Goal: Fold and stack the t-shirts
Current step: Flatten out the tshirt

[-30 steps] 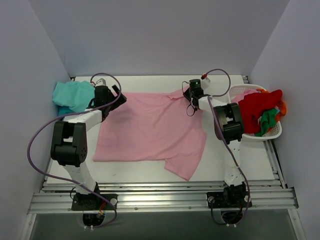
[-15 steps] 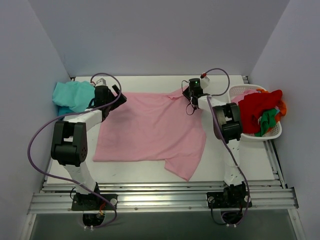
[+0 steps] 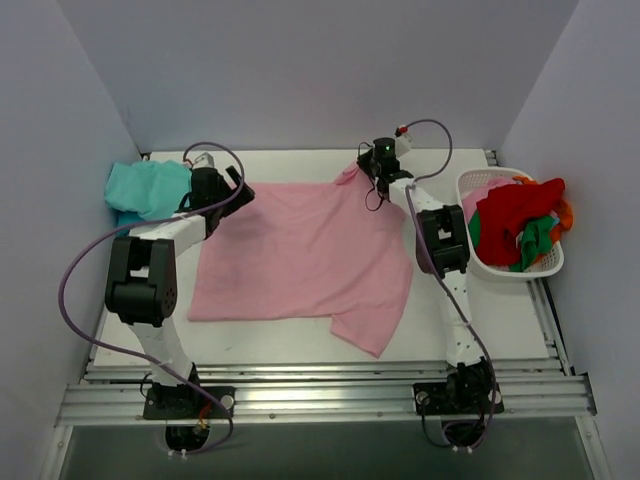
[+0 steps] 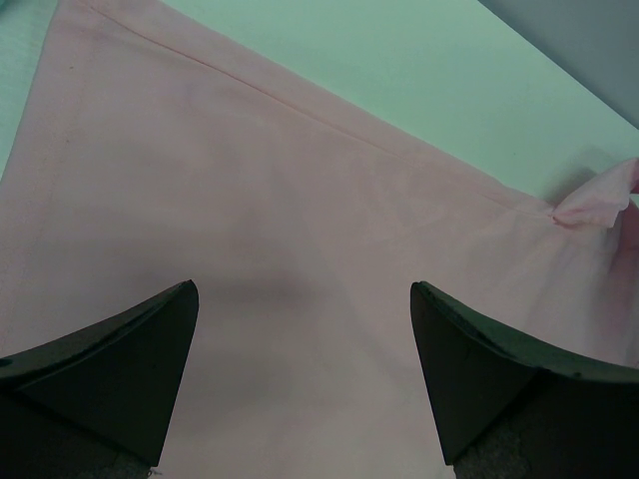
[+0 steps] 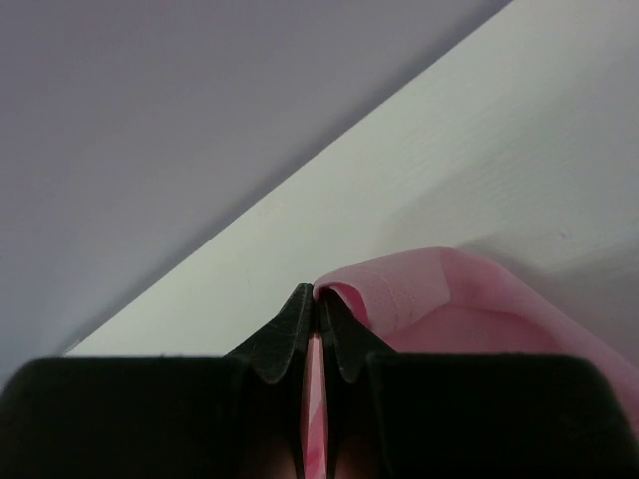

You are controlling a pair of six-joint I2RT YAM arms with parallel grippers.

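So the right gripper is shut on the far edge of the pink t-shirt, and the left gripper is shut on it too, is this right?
Not quite. The left gripper is open, its jaws wide apart above the pink t-shirt, as the left wrist view shows. The right gripper is indeed shut on its far edge.

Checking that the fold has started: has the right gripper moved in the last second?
Yes. The right gripper, shut on the light pink cotton t-shirt, has shifted toward the back wall, away from the white plastic basket.
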